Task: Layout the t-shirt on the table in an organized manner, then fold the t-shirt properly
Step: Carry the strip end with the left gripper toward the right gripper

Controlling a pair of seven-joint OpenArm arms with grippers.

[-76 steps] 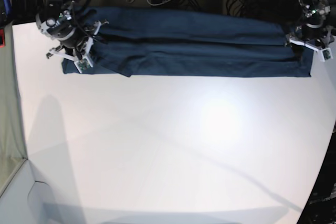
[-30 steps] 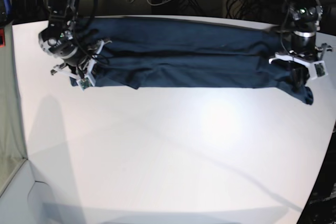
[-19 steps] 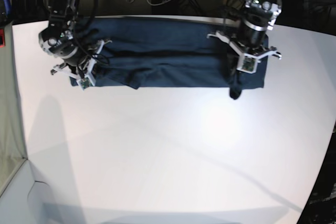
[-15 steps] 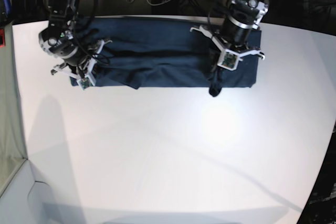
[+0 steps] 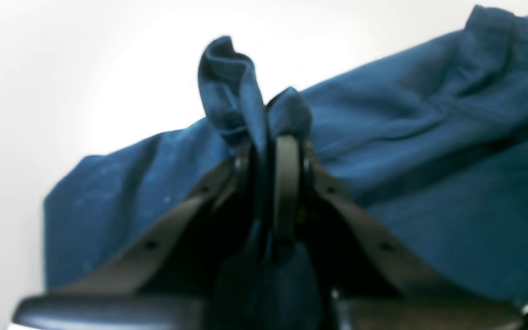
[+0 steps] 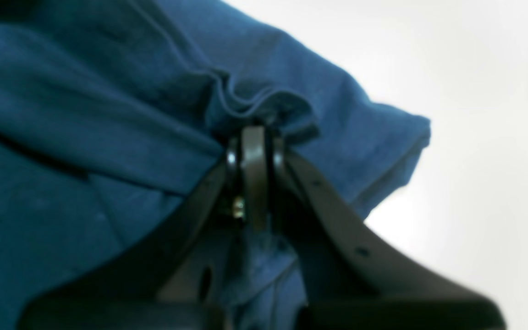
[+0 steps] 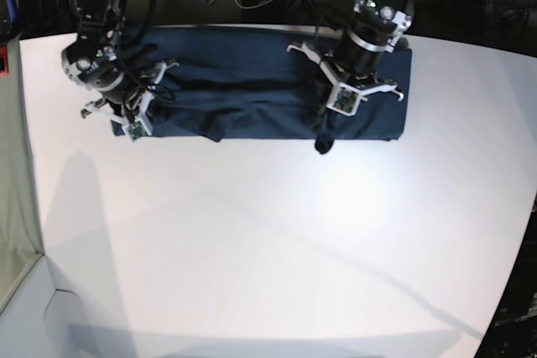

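The t-shirt lies as a long dark navy band across the far side of the table, and both pincers are on it.

Over on the right arm, the right gripper sits at one end of the band. In its wrist view the jaws are pressed tight together with a puckered ruffle of navy cloth bunched right at the tips. It is clamped on the t-shirt's edge there. Folded fabric spreads away to one side of the jaws, and the corner of the shirt pokes out past them on the other side, with bare white table just beyond that corner.

Now the left arm: the left gripper hangs above the middle of the band, toward the other end. Its wrist view shows the jaws nearly together with a twist of navy cloth sticking up from between them. It is pinching the t-shirt, and that pinched end dangles below the pincer, its tip reaching the near edge of the band. Beneath and behind this pincer the shirt is doubled over on itself, the folded end lying just beside it.

Between the two pincers the cloth lies flat with creases along its length.
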